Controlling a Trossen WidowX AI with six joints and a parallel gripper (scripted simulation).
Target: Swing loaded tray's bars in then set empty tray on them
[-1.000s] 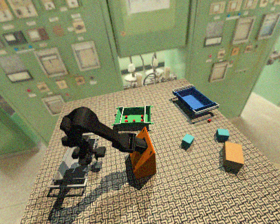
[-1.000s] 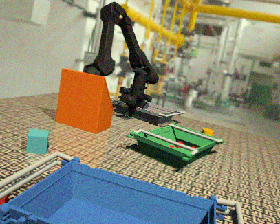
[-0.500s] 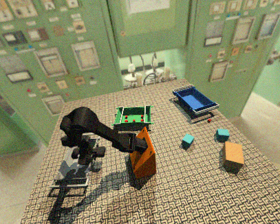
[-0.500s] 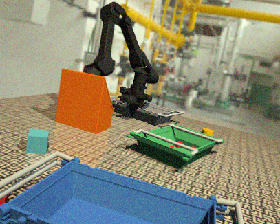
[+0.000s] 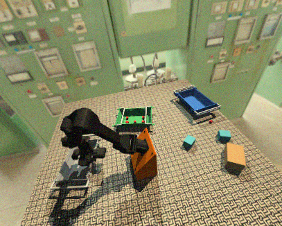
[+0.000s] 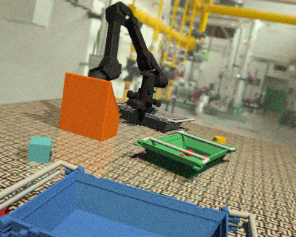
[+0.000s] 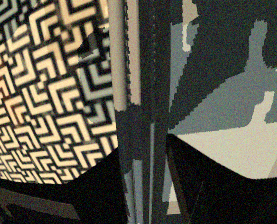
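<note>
Top view: The gripper [image 5: 91,154] [image 6: 141,121] [image 7: 151,140] is at the long side of the grey tray [image 5: 67,170] [image 6: 162,121] [image 7: 229,150], the empty one we take as the load to be placed. The green tray [image 5: 120,119] [image 6: 172,162] lies beyond the fingers, up and to the right. Its long axis runs across the view; the grey tray's runs up the view at a slant, so we judge that a turn is required before lowering. The single arm serves both. Count: three trays, including one blue tray [image 5: 196,99] [image 6: 135,193]; two teal blocks; one tan box; five red blocks visible inside the green tray, one outside near the blue tray.

Exterior view: Two pale bars span the green tray's top. We count one orange wedge [image 5: 145,163] [image 6: 85,105] and one yellow piece [image 6: 220,139].

Wrist view: The fingers are closed on the grey tray's side wall, which runs lengthwise between them. We should confirm clearance before lifting.
</note>
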